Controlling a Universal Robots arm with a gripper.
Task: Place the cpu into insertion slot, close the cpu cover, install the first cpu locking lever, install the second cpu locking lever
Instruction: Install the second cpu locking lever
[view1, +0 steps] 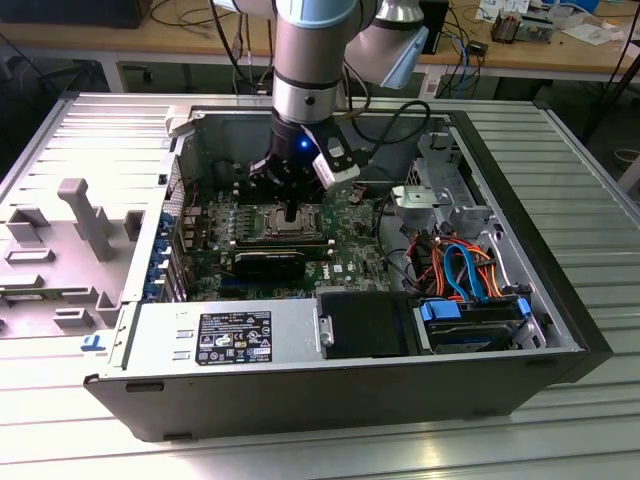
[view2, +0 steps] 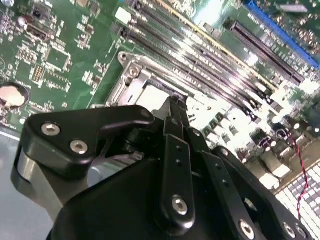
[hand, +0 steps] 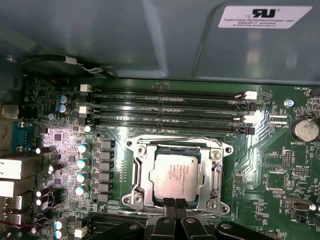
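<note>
Open computer case (view1: 560, 300) lying on its side on a ribbed metal table (view1: 590, 180). The arm (view1: 312, 60) reaches down into the case over the green board (hand: 270, 150).

Hidden or unclear:
- In the exterior view the gripper (view1: 289, 211) stands directly over the socket (view1: 285, 222), so the chip cannot be made out there.
- In the second wrist view the black gripper (view2: 175, 102) body covers most of the socket (view2: 131, 80); only one corner of its silver rim and a pale patch of the middle are visible.
- In the first wrist view the fingertips of the gripper (hand: 174, 202) cut off the near edge of the socket (hand: 131, 192).

Gripper: the two fingertips lie pressed together with no gap between them. They grip nothing and sit at the near edge of the chip (hand: 177, 174); actual contact with it cannot be confirmed.

Contents:
- The socket holds the chip, lying flat and square within the silver frame, metal top facing up.
- Cover plate (hand: 216, 172) appears to lie down around the chip, chip visible through its window; cannot tell whether the levers are latched.
- Four long black memory slots (hand: 170, 107) run beside the socket, all vacant.
- The case also holds a grey power supply (view1: 225, 335), a drive with a blue bracket (view1: 470, 320), and orange and blue cables (view1: 465, 265).
</note>
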